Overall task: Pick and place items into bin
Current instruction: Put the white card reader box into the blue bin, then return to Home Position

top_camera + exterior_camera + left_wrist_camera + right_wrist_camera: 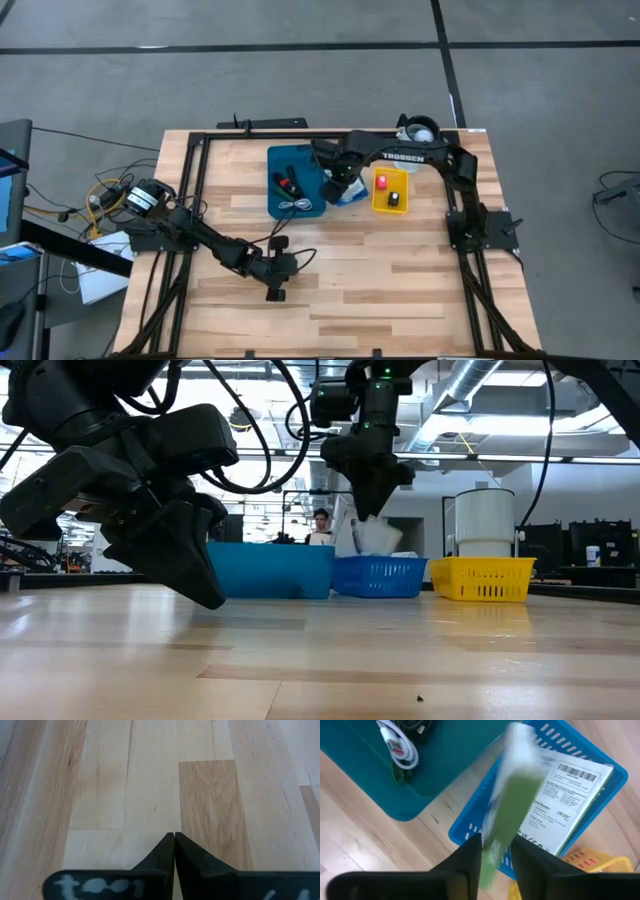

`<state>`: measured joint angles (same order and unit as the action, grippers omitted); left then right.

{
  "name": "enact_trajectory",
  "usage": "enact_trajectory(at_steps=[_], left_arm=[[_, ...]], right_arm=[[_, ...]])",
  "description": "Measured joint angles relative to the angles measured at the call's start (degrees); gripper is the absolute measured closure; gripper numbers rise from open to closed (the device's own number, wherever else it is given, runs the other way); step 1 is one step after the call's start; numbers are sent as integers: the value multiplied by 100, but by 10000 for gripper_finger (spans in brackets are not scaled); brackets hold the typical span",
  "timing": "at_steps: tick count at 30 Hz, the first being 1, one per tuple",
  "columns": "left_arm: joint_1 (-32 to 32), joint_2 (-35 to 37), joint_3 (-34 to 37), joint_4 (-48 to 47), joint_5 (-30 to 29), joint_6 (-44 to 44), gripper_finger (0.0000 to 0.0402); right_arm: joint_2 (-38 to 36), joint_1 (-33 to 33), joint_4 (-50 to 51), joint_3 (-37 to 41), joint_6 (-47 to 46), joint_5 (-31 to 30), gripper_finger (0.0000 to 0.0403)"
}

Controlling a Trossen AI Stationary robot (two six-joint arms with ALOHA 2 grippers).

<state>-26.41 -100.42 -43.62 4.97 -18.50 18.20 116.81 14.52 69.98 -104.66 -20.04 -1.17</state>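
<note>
My right gripper (pixel 340 185) (pixel 496 851) points down over the small blue basket (pixel 470 827) (pixel 380 576), opening to let go of a flat white-and-green packet (pixel 512 785) (pixel 374 536). A white printed packet (pixel 570 800) lies in that basket. The teal bin (pixel 297 180) beside it holds a white cable (pixel 397 747), black cables and small red pieces. The yellow basket (pixel 392 192) holds a red and a black piece. My left gripper (pixel 275 293) (pixel 174 836) is shut and empty, low over the bare table near its middle. My right gripper lets the packet go from between its two fingers, coming from above and pointing down. The packet drops below the fingers, tilted, over the blue basket. It shows blurred, and its lower end (pixel 378 548) is about level with the basket's rim.
A white cylindrical jug (pixel 485 520) (pixel 418 128) stands behind the yellow basket at the far right. A black frame (pixel 200 140) runs round the table's edges. The near half of the wooden table (pixel 400 290) is bare. A person (pixel 320 525) shows in the room beyond.
</note>
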Motion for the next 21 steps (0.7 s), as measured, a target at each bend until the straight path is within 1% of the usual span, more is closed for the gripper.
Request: enact_trajectory(at_steps=[9, 11, 17, 21], left_arm=[[0, 0, 0, 0, -2, 0, 402], [0, 0, 0, 0, -2, 2, 402], [0, 0, 0, 2, -7, -65, 402], [0, 0, 0, -27, -11, -173, 402]], right_arm=[[-2, -103, 38, 0, 52, -19, 249], [-2, -103, 189, 0, 64, -19, 240], [-96, -143, 795, -14, 430, -30, 233], [-79, -330, 1645, -171, 507, -17, 238]])
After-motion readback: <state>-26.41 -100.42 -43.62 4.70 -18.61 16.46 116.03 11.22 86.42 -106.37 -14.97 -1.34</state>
